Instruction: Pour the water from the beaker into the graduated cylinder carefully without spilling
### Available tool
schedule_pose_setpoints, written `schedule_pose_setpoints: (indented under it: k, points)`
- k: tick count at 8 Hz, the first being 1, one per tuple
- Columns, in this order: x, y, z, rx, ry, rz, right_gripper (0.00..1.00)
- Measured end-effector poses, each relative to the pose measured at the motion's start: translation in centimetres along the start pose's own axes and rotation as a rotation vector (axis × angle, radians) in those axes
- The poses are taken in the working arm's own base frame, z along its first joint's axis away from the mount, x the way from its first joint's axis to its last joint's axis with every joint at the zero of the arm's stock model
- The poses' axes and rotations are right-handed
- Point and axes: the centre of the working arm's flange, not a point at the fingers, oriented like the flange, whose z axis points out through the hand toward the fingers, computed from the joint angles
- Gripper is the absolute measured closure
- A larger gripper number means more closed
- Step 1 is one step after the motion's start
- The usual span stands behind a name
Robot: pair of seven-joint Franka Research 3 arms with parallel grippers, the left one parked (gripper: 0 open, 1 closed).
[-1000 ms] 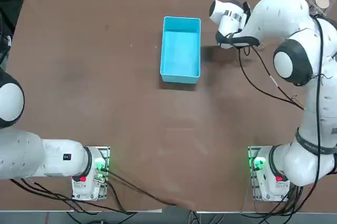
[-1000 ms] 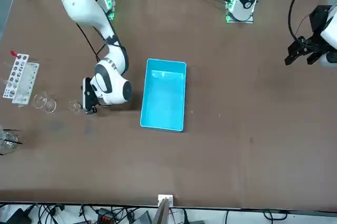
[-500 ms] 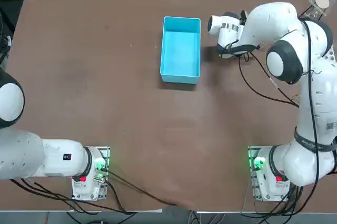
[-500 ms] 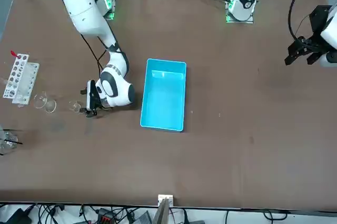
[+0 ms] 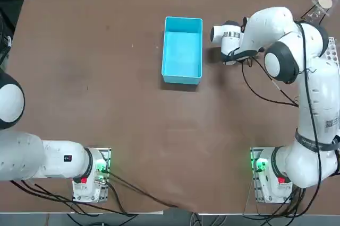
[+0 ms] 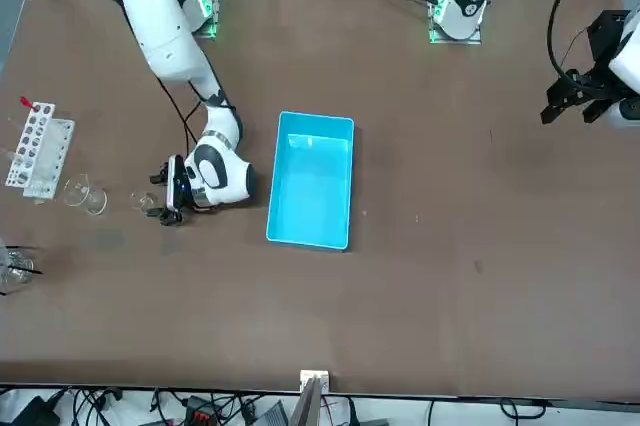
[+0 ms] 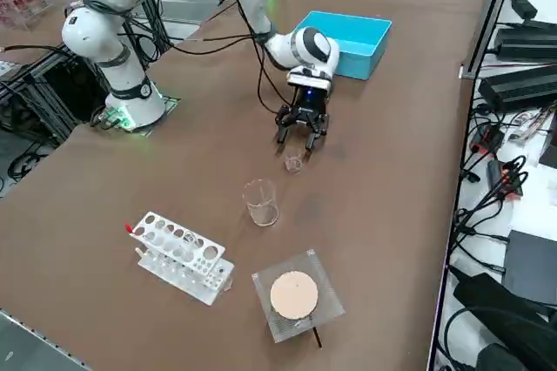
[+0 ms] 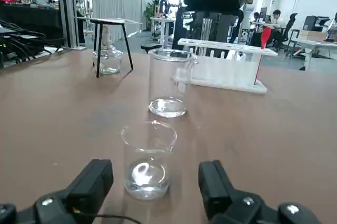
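Near the table's right edge, as I face it from the arm bases, the right gripper hangs low with its fingers spread wide apart, holding nothing. Over the last second I have brought it closer to the tabletop and squared it up on the beaker, which stands just beyond the fingertips. From the wrist camera the beaker sits between the lines of the two fingers but not yet between them, with a little water in its bottom. The graduated cylinder stands directly behind it, a short gap apart, and the white tube rack lies farther back still; a wire tripod stands off to one side of them.

I judge the approach nearly complete: a short, level advance should bring the fingers around the beaker, after which they can close.

Room is generous on the inner side, where only the blue bin stands, well apart from the gripper. Toward the table's right edge the glassware stands in a row, so I read overshoot as the main risk: pushing the beaker into the cylinder. A gauze mat lies near the table's far right corner, clear of the path.
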Motion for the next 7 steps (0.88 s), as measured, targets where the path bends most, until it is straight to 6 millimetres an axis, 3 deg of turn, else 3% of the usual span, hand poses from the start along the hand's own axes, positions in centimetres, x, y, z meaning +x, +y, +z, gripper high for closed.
schedule_pose_setpoints:
  k: [7]
  points:
    - [-1.0,-0.2,3.8,0.011,0.074,0.010,0.02]
